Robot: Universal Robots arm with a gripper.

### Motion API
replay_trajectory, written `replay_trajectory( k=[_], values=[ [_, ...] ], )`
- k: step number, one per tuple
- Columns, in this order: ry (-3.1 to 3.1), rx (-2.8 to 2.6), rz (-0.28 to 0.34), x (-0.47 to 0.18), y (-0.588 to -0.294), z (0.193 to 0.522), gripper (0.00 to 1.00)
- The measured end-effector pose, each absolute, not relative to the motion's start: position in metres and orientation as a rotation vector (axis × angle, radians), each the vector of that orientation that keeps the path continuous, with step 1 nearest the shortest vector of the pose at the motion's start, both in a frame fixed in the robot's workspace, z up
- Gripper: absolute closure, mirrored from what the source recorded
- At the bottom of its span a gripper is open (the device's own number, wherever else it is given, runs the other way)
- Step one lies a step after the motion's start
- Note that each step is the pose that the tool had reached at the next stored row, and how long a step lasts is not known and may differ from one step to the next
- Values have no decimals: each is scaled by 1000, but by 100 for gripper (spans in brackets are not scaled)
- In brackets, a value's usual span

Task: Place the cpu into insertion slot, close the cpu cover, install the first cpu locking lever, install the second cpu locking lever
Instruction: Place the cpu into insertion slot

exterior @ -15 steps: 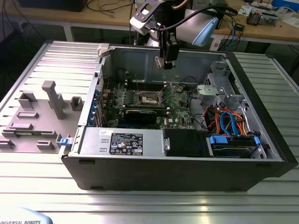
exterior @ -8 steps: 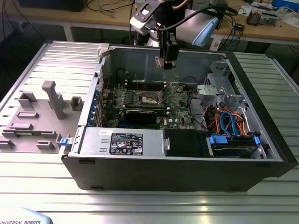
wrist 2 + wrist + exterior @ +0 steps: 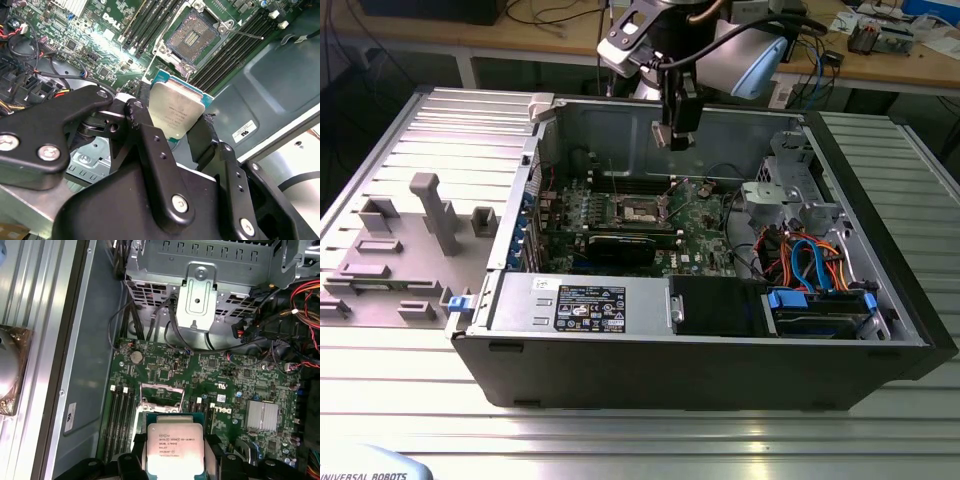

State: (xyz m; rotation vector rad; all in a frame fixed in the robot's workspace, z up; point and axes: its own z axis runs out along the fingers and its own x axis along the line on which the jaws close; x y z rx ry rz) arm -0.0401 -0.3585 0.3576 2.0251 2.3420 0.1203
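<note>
My gripper (image 3: 677, 135) hangs above the open computer case, over its far wall. It is shut on the cpu (image 3: 175, 111), a flat square chip with a silver-grey top, which sits between the two black fingers (image 3: 145, 130) in both wrist views (image 3: 175, 447). The insertion slot (image 3: 192, 34) lies below on the green board with its dark centre uncovered; in the exterior view the insertion slot (image 3: 638, 210) is towards the left of the gripper. A silvery frame, the cpu cover (image 3: 160, 396), stands raised at the slot's edge. A thin wire lever (image 3: 247, 35) sticks out beside the slot.
A long black graphics card (image 3: 620, 245) lies just in front of the slot, and memory slots (image 3: 150, 20) run beside it. A metal drive cage (image 3: 790, 190) and coloured cables (image 3: 810, 255) fill the case's right side. A grey fixture plate (image 3: 410, 240) lies outside, left.
</note>
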Motion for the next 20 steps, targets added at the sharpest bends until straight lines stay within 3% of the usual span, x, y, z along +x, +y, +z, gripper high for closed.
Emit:
replay_trajectory(
  k=[20],
  values=[
    [2280, 2095, 121, -46, -358, 348, 46]
  ],
)
